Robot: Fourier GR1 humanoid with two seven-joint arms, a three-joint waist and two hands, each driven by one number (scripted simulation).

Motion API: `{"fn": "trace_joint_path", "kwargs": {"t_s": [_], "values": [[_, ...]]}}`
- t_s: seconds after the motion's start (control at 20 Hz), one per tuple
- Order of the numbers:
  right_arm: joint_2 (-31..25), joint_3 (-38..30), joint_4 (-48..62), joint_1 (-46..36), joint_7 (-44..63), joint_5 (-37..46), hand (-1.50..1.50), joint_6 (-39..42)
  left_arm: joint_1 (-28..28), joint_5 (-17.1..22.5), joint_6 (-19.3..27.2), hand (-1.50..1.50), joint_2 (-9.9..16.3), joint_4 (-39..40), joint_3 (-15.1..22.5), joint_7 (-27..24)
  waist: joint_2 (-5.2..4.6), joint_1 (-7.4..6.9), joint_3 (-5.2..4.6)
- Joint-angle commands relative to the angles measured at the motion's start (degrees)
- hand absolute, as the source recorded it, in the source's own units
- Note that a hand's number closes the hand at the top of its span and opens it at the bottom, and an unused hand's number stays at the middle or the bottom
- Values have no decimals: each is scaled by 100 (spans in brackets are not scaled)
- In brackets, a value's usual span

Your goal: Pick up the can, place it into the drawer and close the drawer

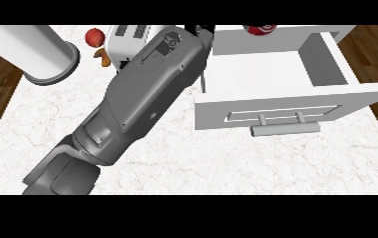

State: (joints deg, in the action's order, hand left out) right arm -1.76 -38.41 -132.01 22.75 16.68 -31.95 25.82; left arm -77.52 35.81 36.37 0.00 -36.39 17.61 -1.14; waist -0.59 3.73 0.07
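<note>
A grey forearm is carrying the red can (260,29) over the open drawer (325,57); the can is held in the air.

My one head view looks steeply down, close over the desk (244,162); the open drawer (269,77) sits at two o'clock.

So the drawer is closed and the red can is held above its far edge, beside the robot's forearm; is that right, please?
Not quite: the drawer is open, pulled out toward the robot with its white inside showing and its handle at the front. The head view shows this. The rest holds: the red can is held above the drawer's far edge, beside the grey forearm.
</note>
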Motion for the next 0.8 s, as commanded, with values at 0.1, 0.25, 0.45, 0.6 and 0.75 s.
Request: {"fn": "trace_joint_path", "kwargs": {"t_s": [0.1, 0.25, 0.45, 0.6, 0.75], "values": [[-16, 72, 95, -223, 138, -50, -150, -130, -180, 658, 341, 150, 0, 276, 712, -191, -17, 69, 3], [-228, -131, 276, -220, 47, -132, -150, 42, -141, 928, 201, 150, 0, 478, 720, -339, -22, 57, 3], [-110, 124, 84, -456, 179, 236, -150, -188, -142, 1154, 482, 150, 0, 582, 1130, -448, -36, 76, 3], [-28, 55, 200, -384, 37, 156, -150, -80, -371, 1241, 455, -150, 0, 852, 1243, -359, -40, 109, 7], [-53, 191, -75, -320, 352, 77, -150, -142, -395, 1392, 666, -150, 0, 896, 1469, -288, -39, 128, 4]]}}
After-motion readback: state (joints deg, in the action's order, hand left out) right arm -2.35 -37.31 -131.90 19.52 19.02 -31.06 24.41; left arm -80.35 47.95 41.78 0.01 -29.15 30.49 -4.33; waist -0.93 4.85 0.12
